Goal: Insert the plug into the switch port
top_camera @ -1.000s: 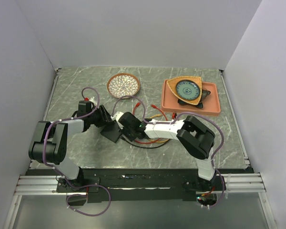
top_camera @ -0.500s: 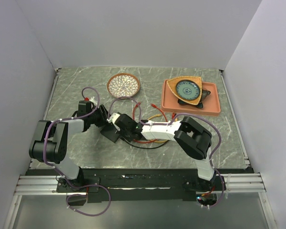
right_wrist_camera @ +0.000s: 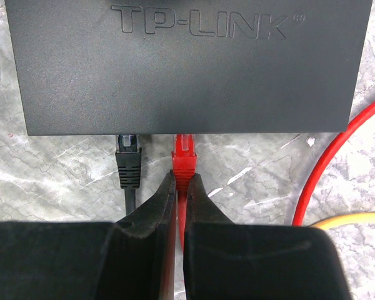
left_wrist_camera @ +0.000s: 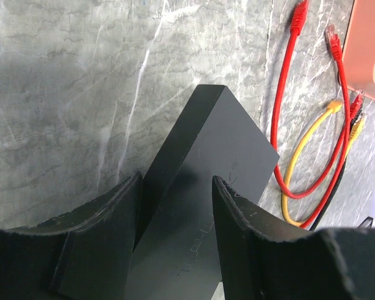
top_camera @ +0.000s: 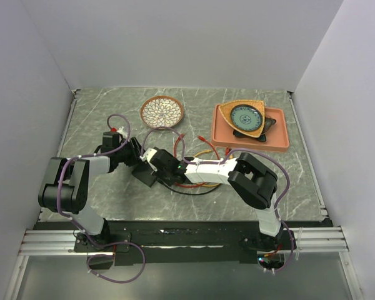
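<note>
Right end effector (right_wrist_camera: 180,181): narrowed almost to nothing, pinching the red plug (right_wrist_camera: 184,153) at its rear, where the cable leaves it. Nose of the plug up against the socket edge of the switch (right_wrist_camera: 187,69) and tucked under that edge; fully seated or not, cannot tell. Just beside it, a black plug (right_wrist_camera: 128,159) at the neighbouring socket, meeting the same edge and clear of the fingers.

Left end effector (left_wrist_camera: 176,187): about half wide, straddling the opposite end of the switch with one finger (left_wrist_camera: 112,212) along each long side, without gripping the box.

Switch itself: on the grey marbled surface (top_camera: 200,103), left of centre, between the two end effectors, lettered face up, sockets turned toward the right arm.

Beyond the switch: a loose red cable (left_wrist_camera: 278,106) and a yellow cable (left_wrist_camera: 306,150) curling side by side on the surface, their free ends near the orange tray (top_camera: 281,140).

In the tray: a triangular orange dish (top_camera: 245,117) with a blue-green round centre.

Farther back and to the left, well apart from the switch: a round patterned dish (top_camera: 162,112).
</note>
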Controlling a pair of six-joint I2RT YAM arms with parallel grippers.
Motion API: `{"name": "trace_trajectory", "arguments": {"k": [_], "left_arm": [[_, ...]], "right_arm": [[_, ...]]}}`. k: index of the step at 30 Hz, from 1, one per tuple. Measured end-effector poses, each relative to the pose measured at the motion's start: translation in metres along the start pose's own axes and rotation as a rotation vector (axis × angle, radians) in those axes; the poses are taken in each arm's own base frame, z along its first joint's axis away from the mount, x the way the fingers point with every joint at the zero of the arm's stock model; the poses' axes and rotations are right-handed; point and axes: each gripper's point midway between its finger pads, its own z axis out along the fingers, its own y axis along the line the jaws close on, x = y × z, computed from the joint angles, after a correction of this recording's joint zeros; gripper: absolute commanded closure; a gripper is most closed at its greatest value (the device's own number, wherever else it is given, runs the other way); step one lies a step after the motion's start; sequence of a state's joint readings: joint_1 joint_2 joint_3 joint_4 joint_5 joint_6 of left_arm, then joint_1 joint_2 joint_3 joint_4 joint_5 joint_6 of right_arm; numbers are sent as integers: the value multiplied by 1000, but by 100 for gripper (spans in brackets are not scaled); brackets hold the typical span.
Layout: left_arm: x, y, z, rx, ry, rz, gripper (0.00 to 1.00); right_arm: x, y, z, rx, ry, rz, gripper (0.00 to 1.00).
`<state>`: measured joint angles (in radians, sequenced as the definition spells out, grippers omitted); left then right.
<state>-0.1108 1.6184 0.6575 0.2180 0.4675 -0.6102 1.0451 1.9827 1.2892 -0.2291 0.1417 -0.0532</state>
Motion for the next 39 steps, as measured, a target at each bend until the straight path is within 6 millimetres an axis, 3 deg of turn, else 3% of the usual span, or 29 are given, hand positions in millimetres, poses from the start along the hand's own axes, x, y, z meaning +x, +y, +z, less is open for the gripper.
{"name": "trace_trajectory", "arguments": {"k": [39], "left_arm": [[11, 3, -9, 4, -18, 30, 53]], "right_arm": [[-2, 14, -4, -84, 45, 6, 100]]}}
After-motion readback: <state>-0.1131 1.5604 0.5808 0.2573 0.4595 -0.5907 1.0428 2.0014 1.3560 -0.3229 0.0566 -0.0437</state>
